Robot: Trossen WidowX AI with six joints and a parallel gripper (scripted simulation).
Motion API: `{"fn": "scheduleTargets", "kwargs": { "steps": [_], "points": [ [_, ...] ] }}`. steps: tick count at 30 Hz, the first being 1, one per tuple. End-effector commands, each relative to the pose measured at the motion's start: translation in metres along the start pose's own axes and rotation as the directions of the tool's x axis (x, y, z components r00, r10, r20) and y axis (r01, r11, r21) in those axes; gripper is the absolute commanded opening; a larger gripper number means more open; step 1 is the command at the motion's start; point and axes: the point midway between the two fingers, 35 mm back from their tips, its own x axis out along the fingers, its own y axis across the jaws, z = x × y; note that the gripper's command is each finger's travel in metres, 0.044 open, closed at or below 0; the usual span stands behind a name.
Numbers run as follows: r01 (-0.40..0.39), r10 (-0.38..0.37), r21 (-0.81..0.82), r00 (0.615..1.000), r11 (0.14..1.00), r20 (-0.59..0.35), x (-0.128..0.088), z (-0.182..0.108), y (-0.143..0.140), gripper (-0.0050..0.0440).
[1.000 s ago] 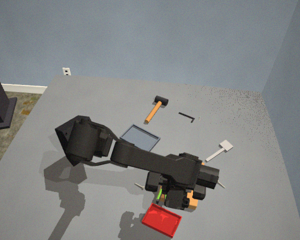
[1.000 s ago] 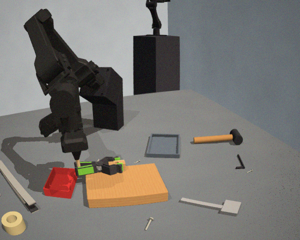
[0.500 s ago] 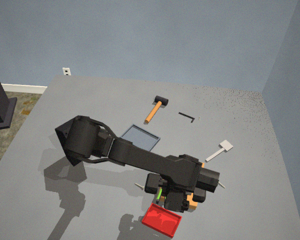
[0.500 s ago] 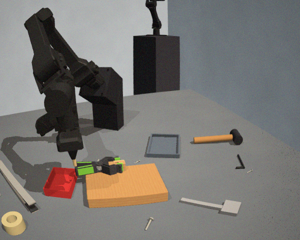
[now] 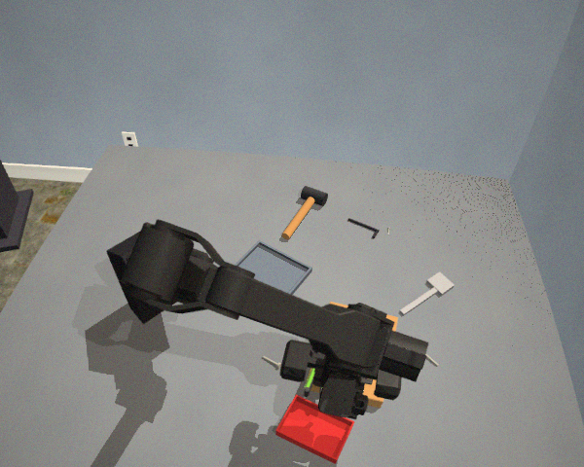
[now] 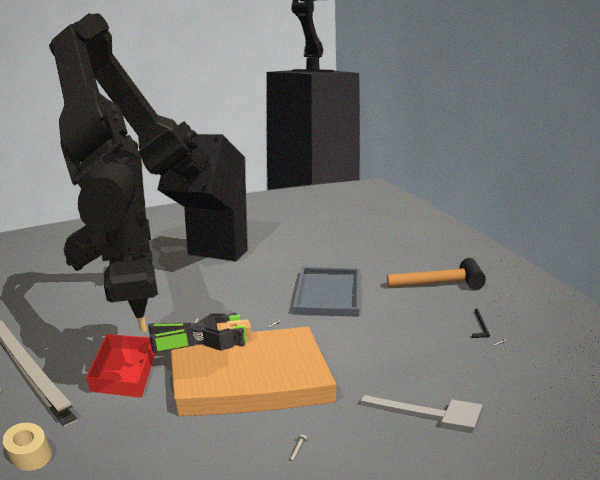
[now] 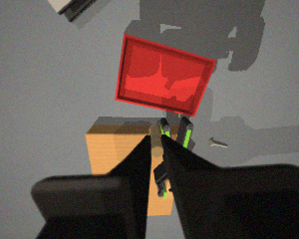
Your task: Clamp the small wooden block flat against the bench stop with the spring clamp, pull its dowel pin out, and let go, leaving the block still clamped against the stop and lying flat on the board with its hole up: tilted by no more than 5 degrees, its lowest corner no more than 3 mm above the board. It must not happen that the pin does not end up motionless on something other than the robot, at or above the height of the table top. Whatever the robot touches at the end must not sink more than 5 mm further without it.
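Note:
My gripper [image 6: 140, 315] [image 7: 155, 139] is shut on the dowel pin [image 6: 142, 324] [image 7: 156, 147], which hangs below the fingertips, clear of the block, in the air near the red tray and the clamp's handles. The spring clamp [image 6: 216, 338] [image 7: 187, 137], black and green, lies at the board's edge with its jaws around the small wooden block [image 6: 242, 324]. The block's hole faces up and looks empty. The block looks about flat, but its underside is hidden. The bench stop cannot be told apart from the block and jaws. The wooden board [image 5: 373, 396] [image 6: 269, 372] [image 7: 112, 159] carries them.
The red tray [image 5: 305, 446] [image 6: 115, 385] [image 7: 121, 72] sits beside the board, near the clamp handles. A blue-grey tray [image 5: 286, 258] [image 6: 326, 312], a hammer [image 5: 298, 219] [image 6: 427, 277], a hex key [image 5: 362, 224] [image 6: 480, 322] and a pale mallet [image 5: 439, 283] [image 6: 461, 414] lie farther off. A tan ring [image 6: 27, 450] stands left.

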Motion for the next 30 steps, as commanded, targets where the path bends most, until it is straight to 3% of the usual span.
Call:
{"fn": "scheduleTargets", "kwargs": {
  "steps": [1,30],
  "points": [
    [-0.012,0.012,0.006,1.000,1.000,-0.001,-0.004,0.005,0.002,0.0000],
    [-0.023,0.023,0.030,1.000,0.999,0.005,-0.012,0.022,0.002,0.0000]
  ]
}}
